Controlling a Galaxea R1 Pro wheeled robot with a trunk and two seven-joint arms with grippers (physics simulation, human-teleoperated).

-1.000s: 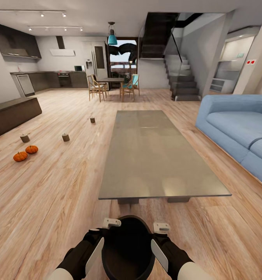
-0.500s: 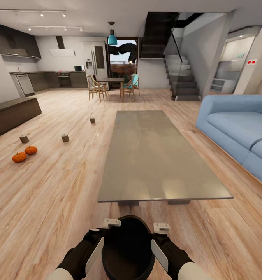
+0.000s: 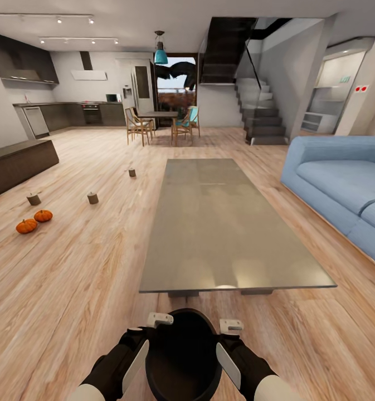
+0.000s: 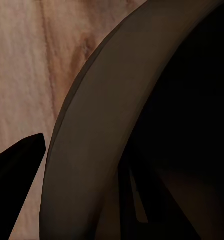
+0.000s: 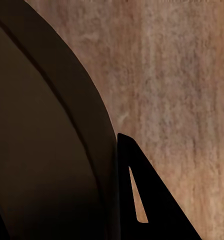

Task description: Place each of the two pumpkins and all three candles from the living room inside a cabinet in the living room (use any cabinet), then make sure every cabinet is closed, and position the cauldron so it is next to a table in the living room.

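I hold the black cauldron [image 3: 181, 356] low in front of me, between both hands, just short of the near end of the long grey table [image 3: 220, 223]. My left gripper [image 3: 146, 346] and right gripper [image 3: 226, 346] are each shut on its rim, also seen as cauldron [image 4: 92, 150] and cauldron [image 5: 42, 150] with a dark finger [image 5: 142, 190] outside the wall. On the floor at left lie two orange pumpkins [image 3: 27, 226] [image 3: 43, 215] and three brown candles [image 3: 34, 199] [image 3: 92, 197] [image 3: 132, 172]. The low dark-brown cabinet [image 3: 17, 164] stands at the far left, fronts shut.
A blue sofa [image 3: 343, 189] runs along the right of the table. Farther back are dining chairs [image 3: 140, 125], a staircase [image 3: 259, 117] and the grey kitchen units [image 3: 70, 114]. Open wood floor lies between the table and the cabinet.
The whole view has crept a little forward towards the table, whose near edge now sits lower. Both grippers keep the cauldron as before.
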